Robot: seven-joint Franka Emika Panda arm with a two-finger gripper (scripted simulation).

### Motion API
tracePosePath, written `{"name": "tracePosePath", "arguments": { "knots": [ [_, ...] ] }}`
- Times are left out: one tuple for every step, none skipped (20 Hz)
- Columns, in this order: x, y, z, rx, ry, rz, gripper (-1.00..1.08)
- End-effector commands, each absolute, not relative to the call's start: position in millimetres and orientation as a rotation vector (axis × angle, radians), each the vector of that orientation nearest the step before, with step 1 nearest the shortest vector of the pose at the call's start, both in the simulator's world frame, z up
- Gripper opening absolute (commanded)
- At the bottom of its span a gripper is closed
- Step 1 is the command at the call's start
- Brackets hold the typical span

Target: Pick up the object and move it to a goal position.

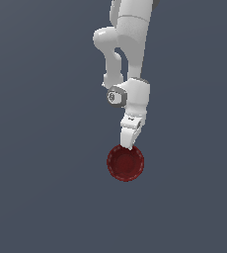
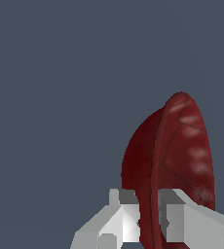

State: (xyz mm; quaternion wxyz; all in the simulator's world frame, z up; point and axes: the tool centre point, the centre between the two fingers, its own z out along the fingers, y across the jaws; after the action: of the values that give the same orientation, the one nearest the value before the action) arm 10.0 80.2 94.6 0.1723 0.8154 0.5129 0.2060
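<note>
The end effector [image 1: 130,146] is clamped on the rim of the dark red scalloped bowl [image 1: 126,162], one finger [image 2: 115,221] on each side of its wall. The bowl hangs edge-on below the white arm [image 1: 130,29], against plain grey.

White arm [image 1: 130,34]: reaching down from the exterior view's top, wrist bent. Pincer [image 1: 130,145]: pointing downward, fingers [image 2: 119,219] clamped on the bowl [image 1: 126,163] rim.

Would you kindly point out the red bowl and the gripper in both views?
red bowl [image 1: 126,164], exterior view, centre of its inside.
red bowl [image 2: 184,146], wrist view, its ribbed inner wall.
gripper [image 1: 131,145], exterior view, fingertips at the rim.
gripper [image 2: 150,214], wrist view, between fingertips.
</note>
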Motion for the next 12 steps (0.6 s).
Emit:
{"name": "tracePosePath", "arguments": {
  "knots": [
    [6.0, 97.7, 113.0, 2.313, 1.455, 0.590, -1.00],
    [4.0, 105.0, 120.3, 2.313, 1.455, 0.590, -1.00],
    [1.9, 112.6, 127.8, 2.314, 1.455, 0.590, -1.00],
    [-0.2, 120.4, 135.6, 2.314, 1.455, 0.590, -1.00],
    [-2.3, 128.5, 143.7, 2.314, 1.455, 0.590, -1.00],
    [-4.5, 136.7, 151.9, 2.314, 1.455, 0.590, -1.00],
    [-6.6, 145.1, 160.3, 2.314, 1.455, 0.590, -1.00],
    [-8.7, 153.2, 168.5, 2.314, 1.455, 0.590, -1.00],
    [-10.6, 161.0, 176.4, 2.314, 1.455, 0.590, -1.00],
    [-12.5, 168.6, 184.1, 2.314, 1.455, 0.590, -1.00],
    [-14.2, 175.8, 191.4, 2.314, 1.455, 0.590, -1.00],
    [-15.8, 182.7, 198.4, 2.314, 1.455, 0.589, -1.00]
  ]
}}
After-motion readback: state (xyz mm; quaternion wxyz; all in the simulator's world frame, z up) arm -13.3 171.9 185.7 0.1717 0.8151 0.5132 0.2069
